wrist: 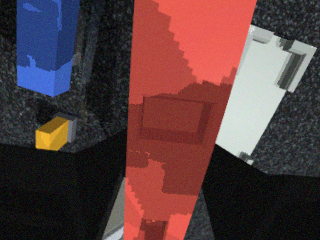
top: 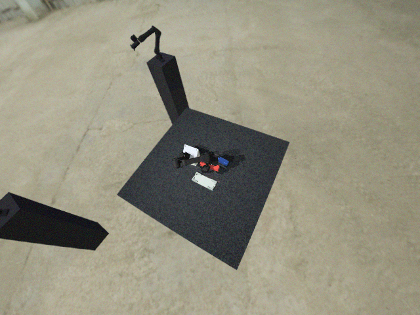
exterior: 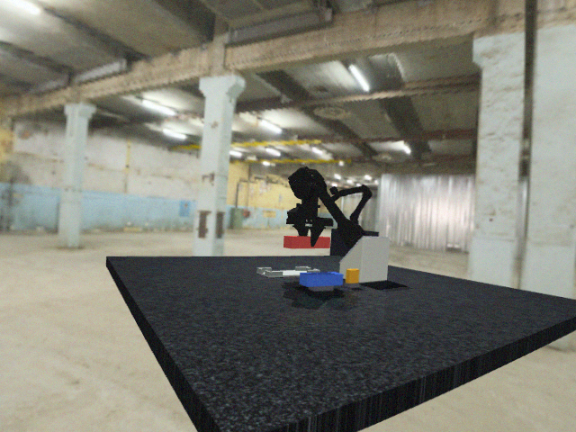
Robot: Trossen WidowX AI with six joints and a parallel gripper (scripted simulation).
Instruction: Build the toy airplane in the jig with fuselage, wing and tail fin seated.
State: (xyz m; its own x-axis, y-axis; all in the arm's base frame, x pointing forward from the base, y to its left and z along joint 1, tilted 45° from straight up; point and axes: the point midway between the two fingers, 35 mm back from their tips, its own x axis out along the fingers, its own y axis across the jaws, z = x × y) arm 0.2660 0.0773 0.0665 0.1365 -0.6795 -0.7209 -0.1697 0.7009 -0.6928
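My gripper (exterior: 314,235) (wrist: 165,136) (top: 207,161) is shut on the red fuselage (exterior: 300,241) (wrist: 187,70) (top: 212,167) and holds it level in the air above the dark table (exterior: 325,363) (top: 203,230). A rectangular socket shows on top of the fuselage. The blue wing (exterior: 320,278) (wrist: 45,45) (top: 222,160) lies flat on the table. The small yellow tail fin (exterior: 352,275) (wrist: 52,132) stands beside the wing. The pale grey jig cradle (exterior: 285,271) (wrist: 255,100) (top: 204,180) lies empty on the table, off to one side of the fuselage.
The arm's white base block (exterior: 367,257) (top: 191,149) stands on the table behind the parts. A tall black pillar (top: 167,84) with another arm (top: 147,37) stands at the table's far corner. A second black block (top: 50,227) lies off to the left.
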